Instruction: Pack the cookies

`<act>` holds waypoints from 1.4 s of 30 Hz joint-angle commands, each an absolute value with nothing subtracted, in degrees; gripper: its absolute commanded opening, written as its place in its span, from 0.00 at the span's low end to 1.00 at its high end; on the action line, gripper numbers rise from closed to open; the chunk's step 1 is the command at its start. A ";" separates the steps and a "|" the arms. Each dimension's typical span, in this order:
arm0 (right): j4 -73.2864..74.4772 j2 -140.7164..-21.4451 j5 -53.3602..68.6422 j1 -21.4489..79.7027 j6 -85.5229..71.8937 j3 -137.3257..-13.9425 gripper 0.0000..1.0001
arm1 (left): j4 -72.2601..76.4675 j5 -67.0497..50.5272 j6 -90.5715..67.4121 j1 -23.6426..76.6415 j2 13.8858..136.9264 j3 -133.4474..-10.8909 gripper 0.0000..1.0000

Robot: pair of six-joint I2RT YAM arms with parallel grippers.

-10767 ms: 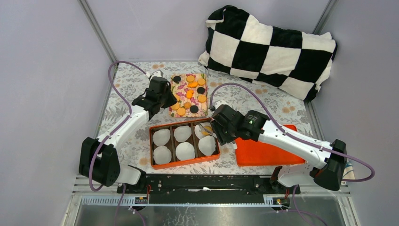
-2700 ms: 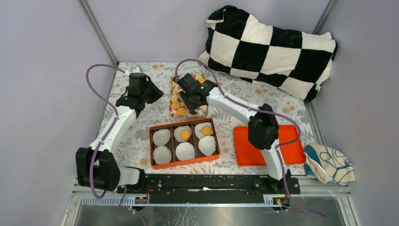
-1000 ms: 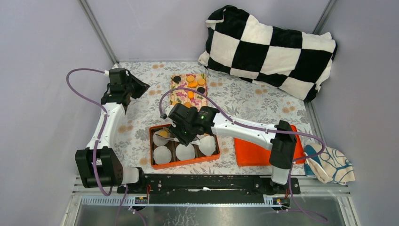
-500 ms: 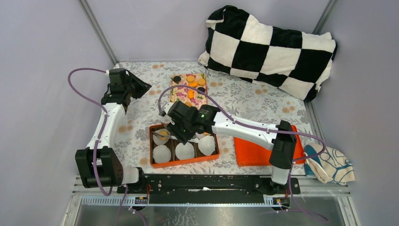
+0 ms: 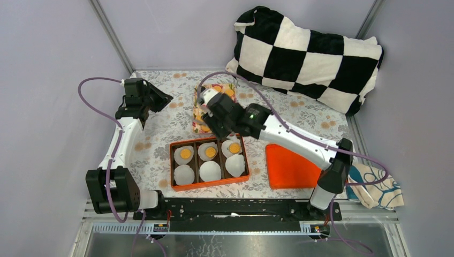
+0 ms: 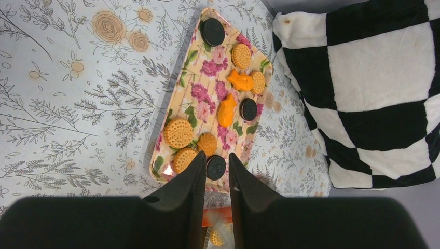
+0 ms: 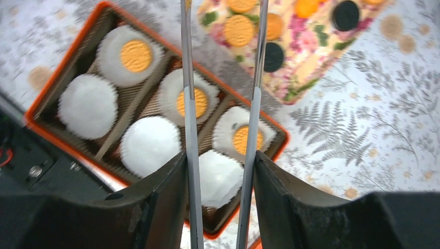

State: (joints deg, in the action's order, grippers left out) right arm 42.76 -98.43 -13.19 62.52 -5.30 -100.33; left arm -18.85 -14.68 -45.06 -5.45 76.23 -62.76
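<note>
Where the desk [image 5: 300, 120] meets the back wall, a checkered cushion [image 5: 308, 51] fills the upper right of the overhead frame. The orange box [image 5: 172, 166] sits at lower centre, with the flowered tray [image 6: 207, 101] just above it. The left end effector [image 6: 217, 158], at upper left, is nearly closed, and the right end effector [image 7: 223, 21], over the tray, is spread; both are empty. Three orange cookies [image 5: 185, 153] rest in the upper row of paper cups [image 5: 210, 171]. The others lie on the tray.
</note>
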 commanded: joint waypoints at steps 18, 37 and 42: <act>39.33 -112.95 -8.72 53.40 -2.36 -105.12 0.53 | -16.56 -15.51 -44.29 -5.27 77.81 -62.19 0.27; 43.06 -118.44 -6.92 51.93 -3.41 -112.27 0.09 | -15.95 -16.32 -44.54 -5.27 77.71 -61.27 0.27; 40.56 -110.20 -7.56 51.94 -4.05 -109.03 0.00 | -15.79 -16.66 -44.80 -5.30 77.70 -61.27 0.27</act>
State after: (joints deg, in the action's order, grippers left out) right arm 41.95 -120.22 -7.35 52.05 -3.51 -109.34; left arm -18.57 -15.55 -45.06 -5.39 77.32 -61.95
